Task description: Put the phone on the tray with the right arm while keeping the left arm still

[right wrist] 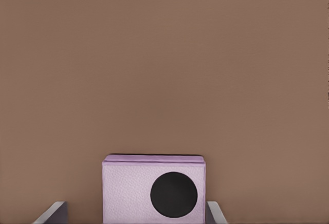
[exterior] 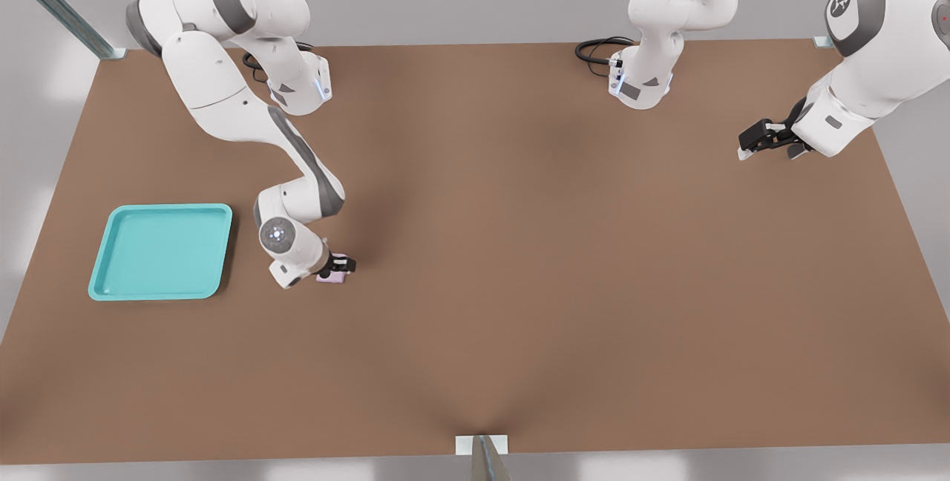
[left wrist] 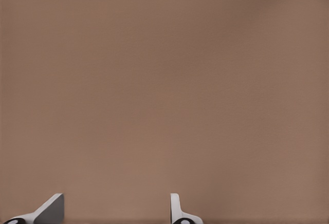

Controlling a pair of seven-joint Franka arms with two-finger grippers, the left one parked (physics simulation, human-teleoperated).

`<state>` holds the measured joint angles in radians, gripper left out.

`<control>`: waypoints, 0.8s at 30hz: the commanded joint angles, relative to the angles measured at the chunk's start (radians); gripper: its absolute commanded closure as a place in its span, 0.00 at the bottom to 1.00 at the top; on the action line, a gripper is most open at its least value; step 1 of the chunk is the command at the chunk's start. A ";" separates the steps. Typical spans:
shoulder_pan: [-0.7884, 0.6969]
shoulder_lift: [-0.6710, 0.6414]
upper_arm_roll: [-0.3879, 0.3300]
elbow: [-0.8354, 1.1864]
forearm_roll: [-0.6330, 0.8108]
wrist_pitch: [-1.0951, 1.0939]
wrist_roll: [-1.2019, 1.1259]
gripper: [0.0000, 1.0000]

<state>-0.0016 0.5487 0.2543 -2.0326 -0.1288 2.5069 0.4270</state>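
The pale lilac phone (exterior: 331, 277) lies on the brown table, right of the turquoise tray (exterior: 159, 251) in the front view. My gripper (exterior: 342, 266) is down over the phone, black fingers on either side of it. In the right wrist view the phone (right wrist: 128, 193) shows one round black lens and sits between the two grey fingertips (right wrist: 54, 212). A gap shows on one side and the other finger is close against the phone's edge. The gripper (right wrist: 137, 207) is open and the phone rests on the table. The tray holds nothing.
The brown table (exterior: 519, 280) spreads wide around the phone. Both arm bases (exterior: 300, 87) stand at its far edge, with black cables beside them. A metal post (exterior: 482, 459) stands at the near edge.
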 commanded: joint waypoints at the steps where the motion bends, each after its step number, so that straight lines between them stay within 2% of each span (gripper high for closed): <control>1: -0.006 -0.003 0.002 -0.014 0.000 0.043 0.236 0.00; 7: -0.011 -0.023 -0.004 -0.058 -0.006 0.044 0.236 0.00; 20: -0.014 0.028 -0.012 -0.020 -0.051 0.049 0.239 0.00; 22: -0.012 0.028 -0.012 -0.018 -0.072 0.049 0.237 0.12; 24: -0.006 0.028 -0.013 -0.020 -0.072 0.047 0.239 0.14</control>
<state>-0.0096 0.5773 0.2421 -2.0529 -0.1921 2.5539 0.6064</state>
